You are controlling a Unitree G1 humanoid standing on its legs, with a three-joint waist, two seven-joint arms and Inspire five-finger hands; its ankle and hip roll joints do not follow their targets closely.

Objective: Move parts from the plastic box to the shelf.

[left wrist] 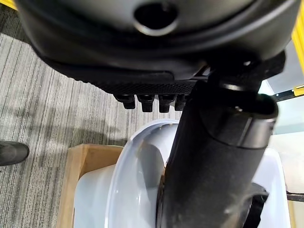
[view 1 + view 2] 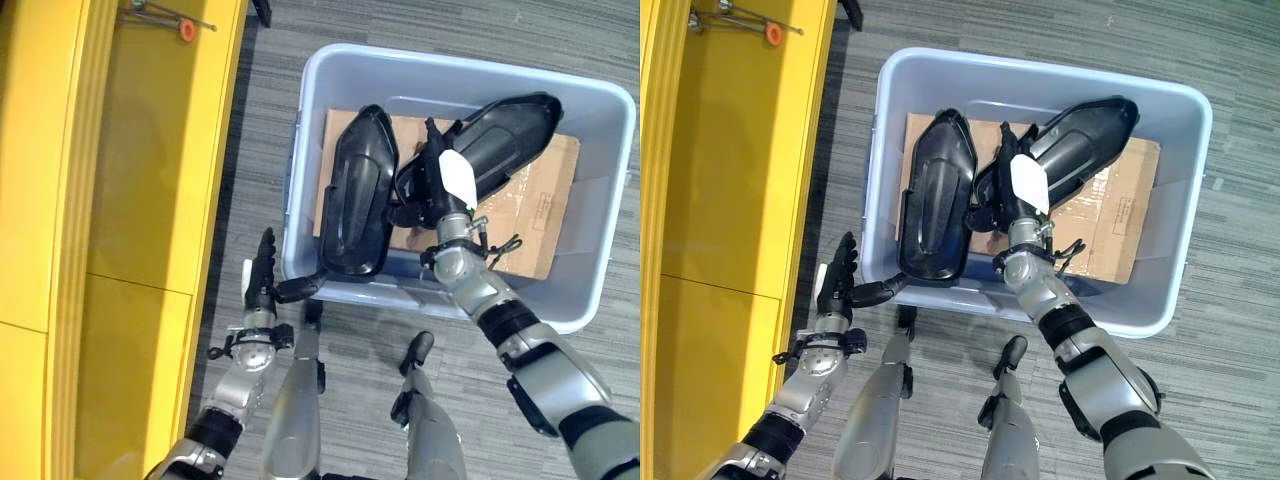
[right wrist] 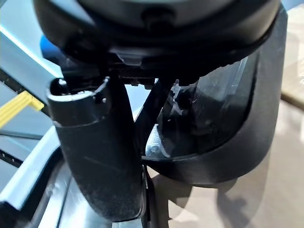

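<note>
plastic box [image 2: 300, 180]: pale blue-grey, translucent
parts [image 2: 360, 195]: glossy black
cardboard sheet [image 2: 545, 200]: plain brown
shelf [image 2: 140, 200]: bright yellow
floor [image 2: 560, 30]: grey carpet with fine darker stripes
small disc on the shelf [image 2: 187, 30]: orange-red
right hand [image 2: 440, 190]: dark, with a white cover on the back
left hand [image 2: 262, 275]: dark

Even, bright overhead light fills both eye views — the yellow shelf [image 2: 150, 150] carries a soft sheen, and the black parts [image 2: 360, 190] show pale glare along their curves. Shadows stay faint (a soft one under the plastic box [image 2: 300, 130]). Both wrist views blur slightly up close.
</note>
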